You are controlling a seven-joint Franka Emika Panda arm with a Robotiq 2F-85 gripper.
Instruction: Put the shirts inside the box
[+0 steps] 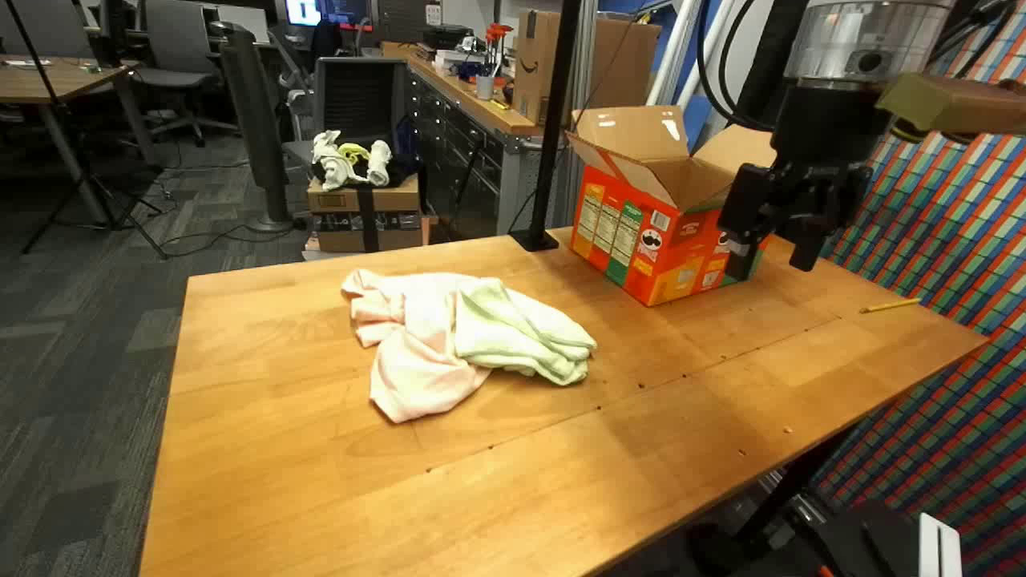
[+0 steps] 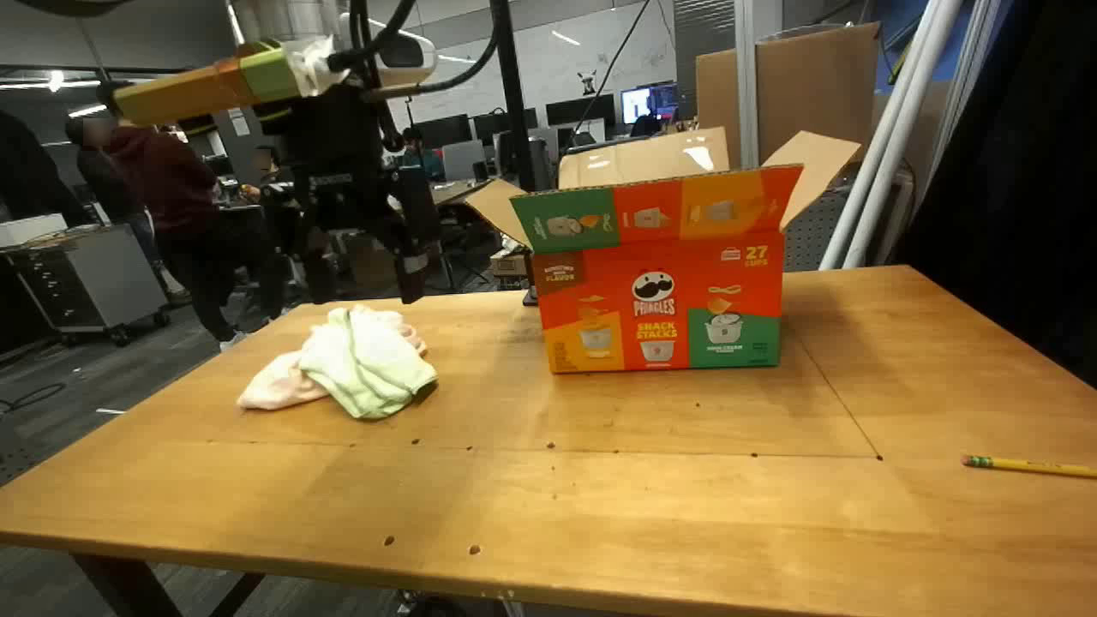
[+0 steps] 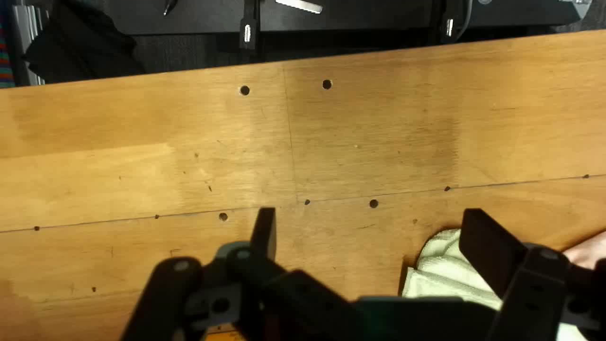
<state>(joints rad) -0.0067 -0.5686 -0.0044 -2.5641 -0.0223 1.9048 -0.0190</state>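
On the brown wooden surface (image 1: 529,489), a pale green folded cloth shirt (image 1: 521,336) partly covers a pale pink rumpled cloth shirt (image 1: 421,361); in an exterior view the green one's long axis slants to the lower right. Both lie apart from the open red cardboard box (image 1: 641,232), and the black two-fingered tool (image 3: 369,232) is spread wide.

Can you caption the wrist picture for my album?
Robot hand open above a wooden table, pale green cloth at lower right.
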